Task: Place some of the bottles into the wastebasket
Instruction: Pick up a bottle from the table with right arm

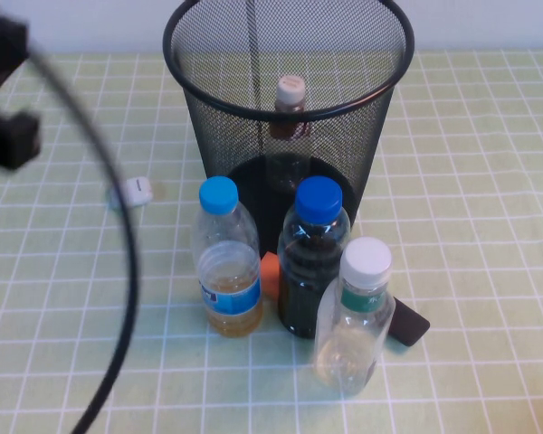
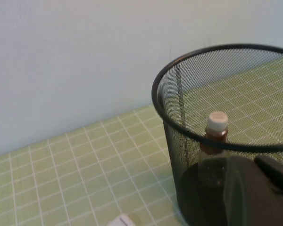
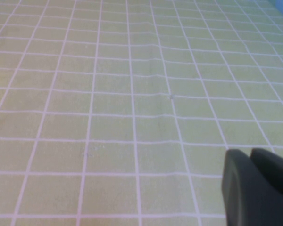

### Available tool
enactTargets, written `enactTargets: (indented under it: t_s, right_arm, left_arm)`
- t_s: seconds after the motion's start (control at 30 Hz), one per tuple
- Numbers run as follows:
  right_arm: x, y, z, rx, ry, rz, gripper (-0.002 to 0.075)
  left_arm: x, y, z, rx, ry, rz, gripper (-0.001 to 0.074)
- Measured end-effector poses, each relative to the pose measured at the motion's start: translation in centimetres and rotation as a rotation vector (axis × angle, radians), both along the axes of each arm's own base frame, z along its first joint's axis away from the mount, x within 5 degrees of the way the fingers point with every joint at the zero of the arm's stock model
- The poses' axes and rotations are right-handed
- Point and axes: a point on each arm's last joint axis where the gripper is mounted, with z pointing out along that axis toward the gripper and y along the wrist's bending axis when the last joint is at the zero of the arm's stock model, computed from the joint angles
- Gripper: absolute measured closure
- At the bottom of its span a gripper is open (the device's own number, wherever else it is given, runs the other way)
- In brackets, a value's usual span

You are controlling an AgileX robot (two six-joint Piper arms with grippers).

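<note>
The black wire-mesh wastebasket (image 1: 199, 108) stands at the back middle of the table. The short white-capped bottle with the brown-red label (image 1: 290, 107) stands upright inside it; it also shows in the left wrist view (image 2: 215, 136). In front of the basket stand three bottles: a blue-capped one with yellowish liquid (image 1: 227, 260), a blue-capped dark one (image 1: 313, 258) and the white-capped green-label one (image 1: 354, 315). My left gripper (image 2: 254, 162) is shut and empty, raised to the left of the basket (image 2: 179, 94). My right gripper (image 3: 250, 153) is shut and empty above bare tablecloth.
An orange thing (image 1: 270, 274) sits between the two blue-capped bottles. A flat black object (image 1: 408, 324) lies right of the green-label bottle. A small white object (image 1: 136, 191) lies left of the basket. A black cable (image 1: 118, 226) hangs across the left side.
</note>
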Motion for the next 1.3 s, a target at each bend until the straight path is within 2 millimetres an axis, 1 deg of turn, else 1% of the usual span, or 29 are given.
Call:
enactTargets:
  t_s: [0.03,0.1,0.2,0.23,0.33,0.5,0.6,0.8,0.93,1.3]
  right_arm:
    - [0.0,0.0,0.0,0.000,0.000,0.000,0.0726]
    - [0.0,0.0,0.0,0.000,0.000,0.000,0.0726]
    - [0.0,0.0,0.0,0.000,0.000,0.000,0.0726]
    - [0.0,0.0,0.0,0.000,0.000,0.000,0.0726]
    - [0.0,0.0,0.0,0.000,0.000,0.000,0.0726]
    - [0.0,0.0,0.0,0.000,0.000,0.000,0.0726]
    - [0.0,0.0,0.0,0.000,0.000,0.000,0.0726]
    - [0.0,0.0,0.0,0.000,0.000,0.000,0.0726]
    - [0.0,0.0,0.0,0.000,0.000,0.000,0.0726]
    - [0.0,0.0,0.2,-0.010,-0.019,0.000,0.0726]
  left_arm:
    - [-0.7,0.6,-0.5,-0.011,-0.002,0.003,0.0736]
    - [-1.9,1.5,-2.2,-0.031,0.004,0.005,0.0736]
    - [-3.1,2.3,-4.8,-0.055,0.005,-0.008,0.0736]
    - [-3.5,2.5,-5.3,-0.065,-0.007,-0.018,0.0736]
    - [-3.8,2.5,-7.5,-0.065,-0.001,-0.041,0.0737]
    - [-3.6,2.1,-11.4,-0.060,0.089,-0.043,0.0737]
    - [-3.6,1.5,-12.9,-0.077,0.064,-0.097,0.0737]
    - [-4.0,0.4,-14.6,-0.136,-0.023,-0.229,0.0737]
    - [-4.1,0.2,-14.8,-0.146,-0.045,-0.254,0.0737]
    - [-4.1,0.2,-14.8,-0.141,-0.045,-0.255,0.0737]
